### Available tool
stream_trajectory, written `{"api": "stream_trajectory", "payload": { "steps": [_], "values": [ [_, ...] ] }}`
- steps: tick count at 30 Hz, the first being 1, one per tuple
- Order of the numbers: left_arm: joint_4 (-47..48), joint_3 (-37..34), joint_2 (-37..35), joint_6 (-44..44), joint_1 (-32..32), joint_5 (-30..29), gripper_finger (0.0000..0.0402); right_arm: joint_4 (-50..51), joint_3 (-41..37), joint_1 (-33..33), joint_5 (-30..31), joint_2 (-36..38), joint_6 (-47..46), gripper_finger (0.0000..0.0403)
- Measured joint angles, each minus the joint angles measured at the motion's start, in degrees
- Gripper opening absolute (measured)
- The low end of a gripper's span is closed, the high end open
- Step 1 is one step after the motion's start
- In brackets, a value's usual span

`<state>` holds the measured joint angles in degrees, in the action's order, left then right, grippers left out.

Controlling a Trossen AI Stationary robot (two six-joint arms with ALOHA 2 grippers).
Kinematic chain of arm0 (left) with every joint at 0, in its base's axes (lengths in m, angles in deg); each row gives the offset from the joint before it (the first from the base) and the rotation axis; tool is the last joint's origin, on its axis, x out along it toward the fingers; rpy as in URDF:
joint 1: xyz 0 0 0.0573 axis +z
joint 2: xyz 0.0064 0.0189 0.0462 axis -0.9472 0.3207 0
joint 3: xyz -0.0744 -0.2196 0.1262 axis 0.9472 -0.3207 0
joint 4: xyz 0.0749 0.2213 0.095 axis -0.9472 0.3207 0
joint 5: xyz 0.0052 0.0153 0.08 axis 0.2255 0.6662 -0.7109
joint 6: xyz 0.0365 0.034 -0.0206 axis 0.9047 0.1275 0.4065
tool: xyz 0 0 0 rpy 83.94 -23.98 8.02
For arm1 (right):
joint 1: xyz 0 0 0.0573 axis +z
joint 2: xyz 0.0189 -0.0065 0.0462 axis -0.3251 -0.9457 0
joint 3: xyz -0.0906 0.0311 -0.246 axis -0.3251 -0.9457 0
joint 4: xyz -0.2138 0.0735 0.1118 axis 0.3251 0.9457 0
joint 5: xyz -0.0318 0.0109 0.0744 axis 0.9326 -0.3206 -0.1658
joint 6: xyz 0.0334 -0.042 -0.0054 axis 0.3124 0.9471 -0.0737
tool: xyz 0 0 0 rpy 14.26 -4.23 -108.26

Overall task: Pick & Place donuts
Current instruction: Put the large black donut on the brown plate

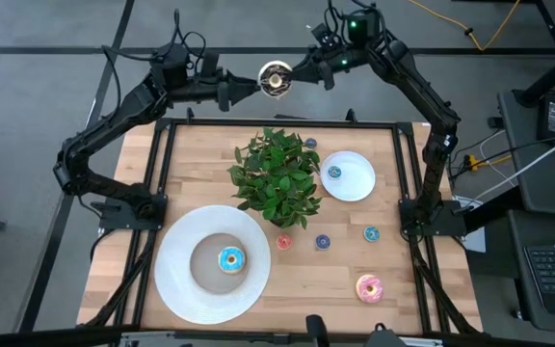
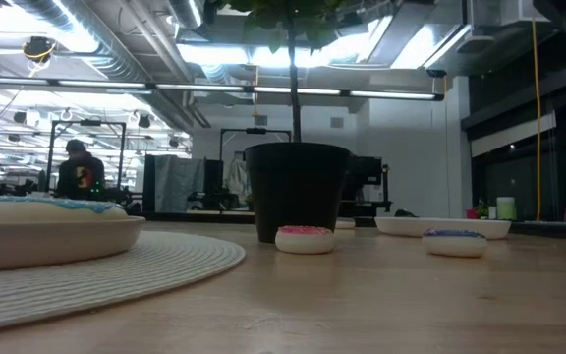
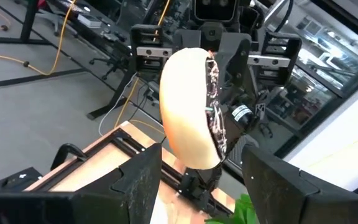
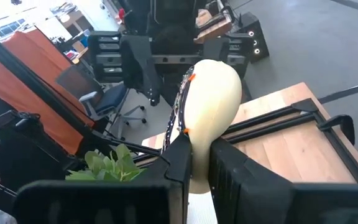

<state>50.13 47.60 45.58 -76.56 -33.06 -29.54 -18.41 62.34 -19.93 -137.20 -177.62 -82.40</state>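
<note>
Grippers meet high above the far edge of the worktop (image 1: 200,183), and between them hangs the chocolate donut (image 1: 277,80), off the wood altogether. Right gripper (image 1: 295,74) has it, fingers clenched on the donut's rim, and its own wrist view shows the pale underside of the ring standing on edge, pinched at the bottom between the two dark fingers (image 4: 225,165). Left gripper (image 1: 242,85) faces it from the other side, fingers spread wide and released, the donut standing in the gap just beyond their tips in the left wrist view, sprinkled brown frosting turned edge-on, and not clearly touched by them. Down on the worktop, the potted plant (image 1: 276,177) sits in the middle. Big white plate (image 1: 176,280) fills the near left part, a shallow bowl (image 1: 203,262) on it with the light-blue donut (image 1: 231,259) resting inside. Small white plate (image 1: 359,183) lies toward the far right, a tiny blue donut (image 1: 334,173) on it. Another tiny one (image 1: 310,144) sits behind the plant near the far edge. Along the near side of the plant runs a row of tiny rings: red (image 1: 283,241), dark blue (image 1: 323,242), teal (image 1: 371,232). Pink donut (image 1: 368,287) lies alone near the near right corner. In the low view a person (image 2: 80,175) shows far off in the room.
</note>
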Motion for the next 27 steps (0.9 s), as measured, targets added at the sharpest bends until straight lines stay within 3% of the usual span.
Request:
{"api": "stream_trajectory", "payload": {
  "steps": [14,27],
  "values": [
    [-3.35,0.00,0.74,-2.24,-0.28,-0.37,0.0205,-1.90,-0.02,2.11,1.90,0.00,-0.07,0.0046],
    [-3.35,0.00,0.74,-2.24,-0.28,0.09,0.0060,-1.90,-0.04,2.46,1.95,0.00,-0.09,0.0046]
  ]
}}
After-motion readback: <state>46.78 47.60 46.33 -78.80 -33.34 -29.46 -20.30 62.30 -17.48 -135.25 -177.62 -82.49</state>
